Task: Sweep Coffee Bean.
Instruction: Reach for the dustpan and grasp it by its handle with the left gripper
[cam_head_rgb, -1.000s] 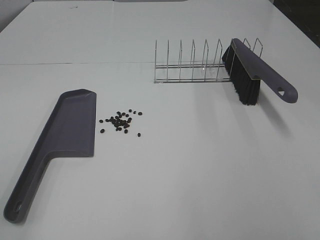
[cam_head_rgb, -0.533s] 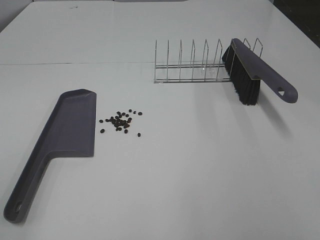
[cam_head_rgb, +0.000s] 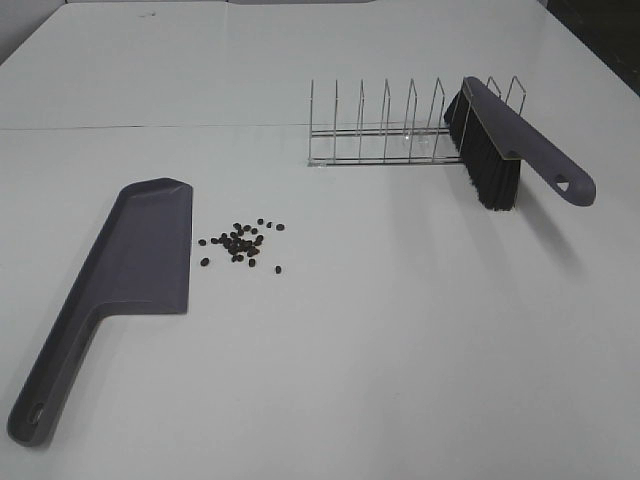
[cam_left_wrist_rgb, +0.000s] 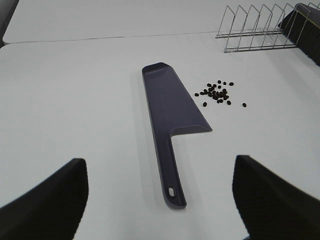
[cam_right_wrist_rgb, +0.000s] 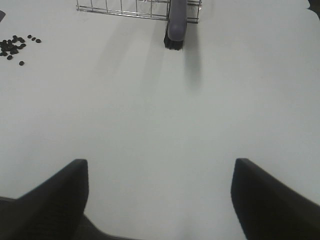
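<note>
A cluster of tiny dark coffee beans (cam_head_rgb: 240, 243) lies on the white table just right of the grey dustpan (cam_head_rgb: 135, 265), which lies flat with its handle toward the front left. The grey brush (cam_head_rgb: 505, 145) with black bristles leans in the right end of a wire rack (cam_head_rgb: 390, 130). The left wrist view shows the dustpan (cam_left_wrist_rgb: 170, 107) and beans (cam_left_wrist_rgb: 216, 92) ahead of my open left gripper (cam_left_wrist_rgb: 160, 200). The right wrist view shows the brush (cam_right_wrist_rgb: 176, 22) and beans (cam_right_wrist_rgb: 15, 46) far ahead of my open right gripper (cam_right_wrist_rgb: 160, 200). Neither gripper shows in the exterior view.
The wire rack (cam_left_wrist_rgb: 260, 27) stands at the back right of the table, with several upright dividers. A seam in the white table (cam_head_rgb: 400, 350) runs across behind the dustpan. Dark floor shows past the table's far right corner.
</note>
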